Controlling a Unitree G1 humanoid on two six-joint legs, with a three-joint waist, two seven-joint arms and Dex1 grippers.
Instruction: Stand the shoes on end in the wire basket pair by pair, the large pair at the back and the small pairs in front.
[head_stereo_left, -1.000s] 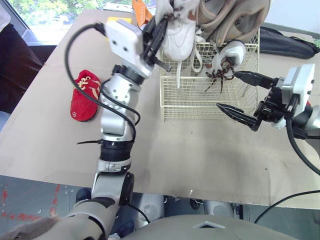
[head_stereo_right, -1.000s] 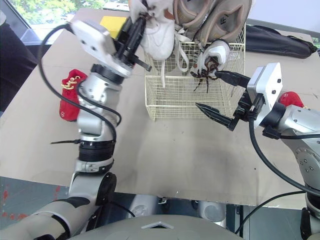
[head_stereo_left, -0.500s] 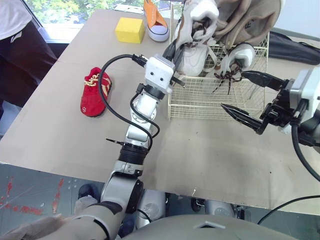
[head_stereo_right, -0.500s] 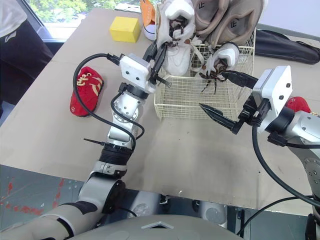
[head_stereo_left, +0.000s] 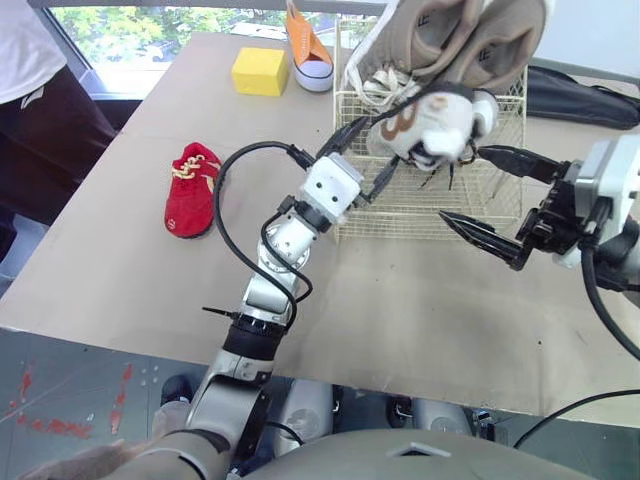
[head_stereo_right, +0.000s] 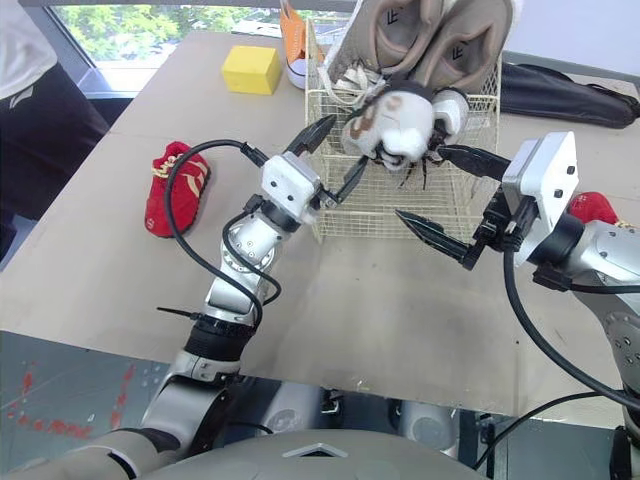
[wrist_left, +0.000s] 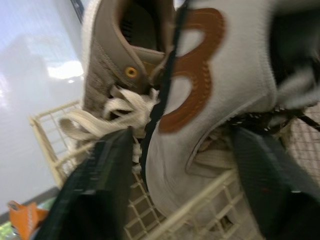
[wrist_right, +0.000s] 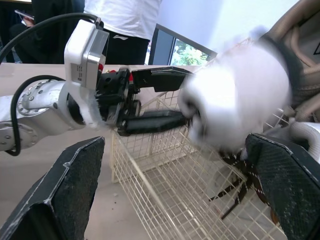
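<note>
Tall shoes (head_stereo_left: 455, 40) crowding wire basket (head_stereo_left: 420, 215) (open table (head_stereo_left: 400, 320) in front)

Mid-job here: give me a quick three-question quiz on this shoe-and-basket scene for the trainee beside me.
1. True or false: the large tan pair stands at the back of the wire basket.
2. What lies on the table on the robot's left of the basket? A) a red shoe B) a green cup C) a blue box
3. Fill in: the right gripper, in front of the basket, has its fingers ____.

Key: 1 true; 2 A; 3 open.
</note>
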